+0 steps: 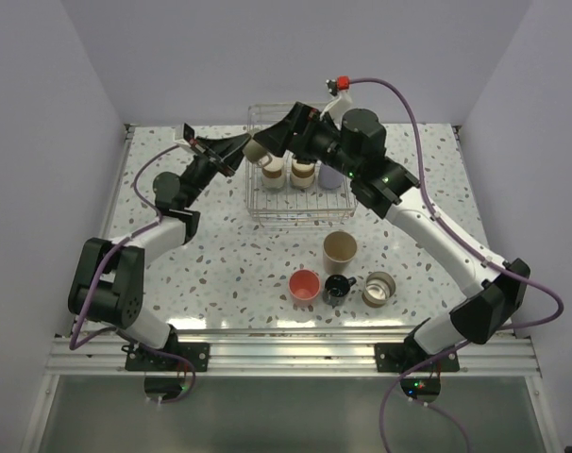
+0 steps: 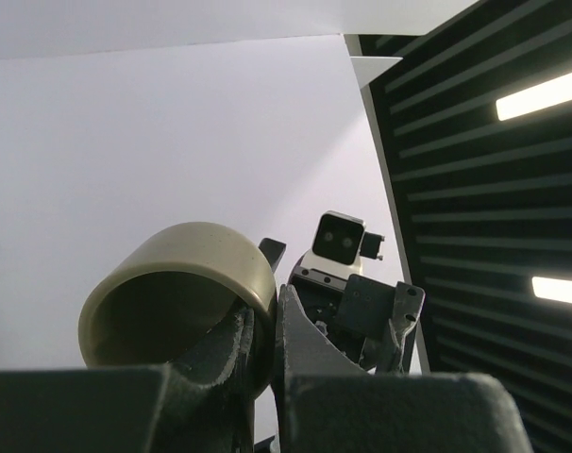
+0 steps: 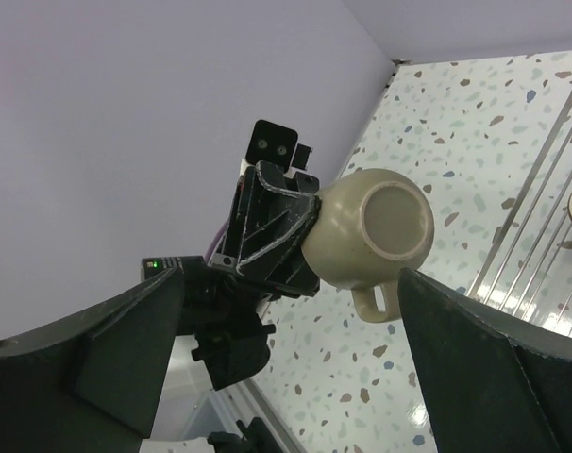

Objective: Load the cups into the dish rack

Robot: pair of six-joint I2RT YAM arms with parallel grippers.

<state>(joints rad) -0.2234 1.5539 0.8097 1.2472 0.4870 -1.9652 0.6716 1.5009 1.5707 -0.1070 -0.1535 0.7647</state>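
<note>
Tabletop [image 1: 229, 255] — left hand [image 2: 265, 326] tight on mug [image 3: 347, 236]

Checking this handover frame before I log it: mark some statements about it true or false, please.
1. The left gripper holds a beige mug by its rim. True.
2. The right gripper is clamped on that mug. False: its fingers are spread wide, clear of the mug.
3. The coral-pink cup sits inside the dish rack. False: it stands on the table in front of the rack.
4. The lavender cup is in the rack. True.
</note>
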